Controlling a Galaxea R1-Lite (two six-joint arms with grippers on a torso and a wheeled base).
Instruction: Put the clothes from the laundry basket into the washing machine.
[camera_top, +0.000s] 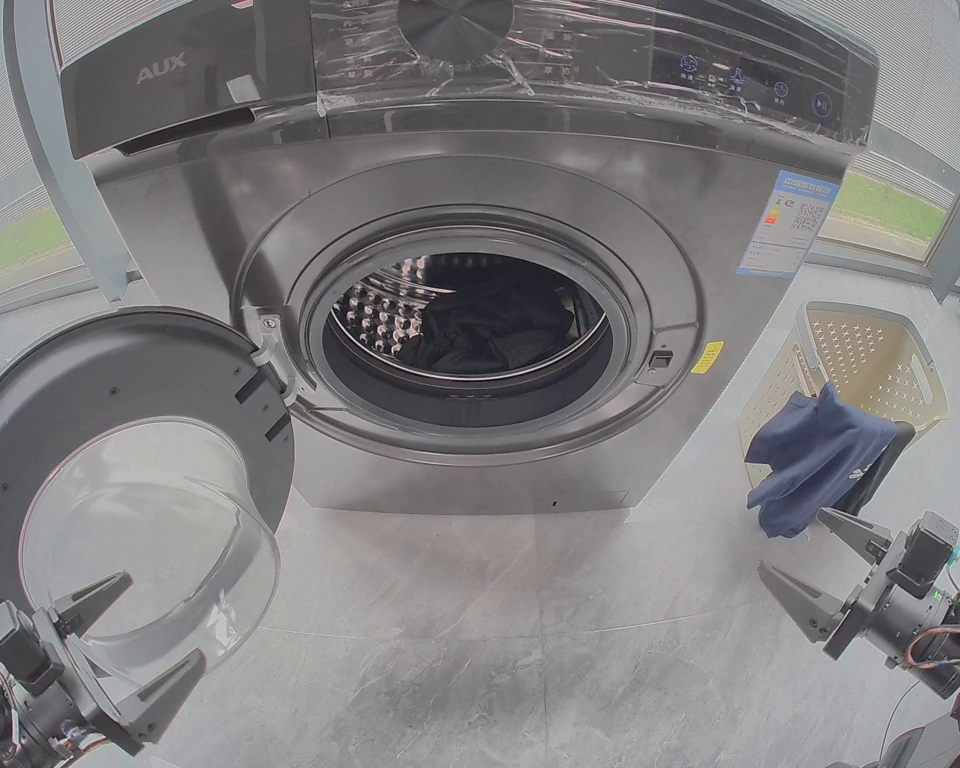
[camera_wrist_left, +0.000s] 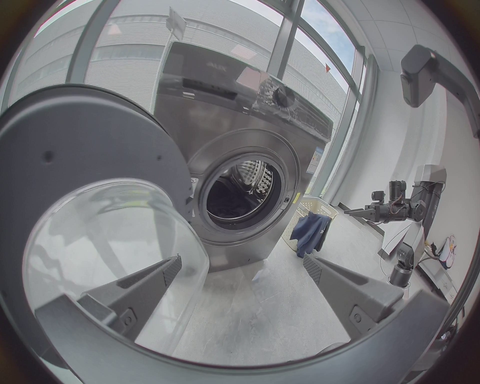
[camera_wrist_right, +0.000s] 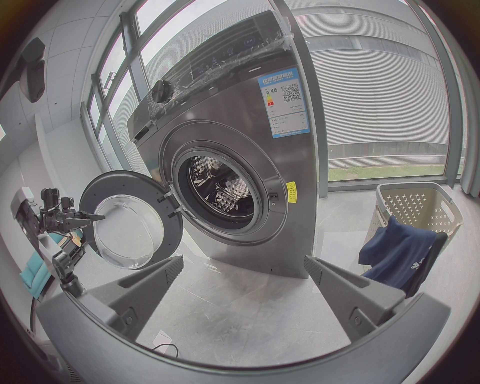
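Note:
A grey front-loading washing machine stands ahead with its round door swung open to the left. Dark clothes lie inside the drum. A beige laundry basket stands to the machine's right, with a dark blue garment draped over its front rim; the same garment hangs from the basket in the right wrist view. My right gripper hovers open and empty just below that garment. At the lower left, by the door's glass bowl, my left gripper is open and empty.
Grey tiled floor spreads between me and the machine. Glass window walls run behind the machine and the basket. The open door takes up the room at the left.

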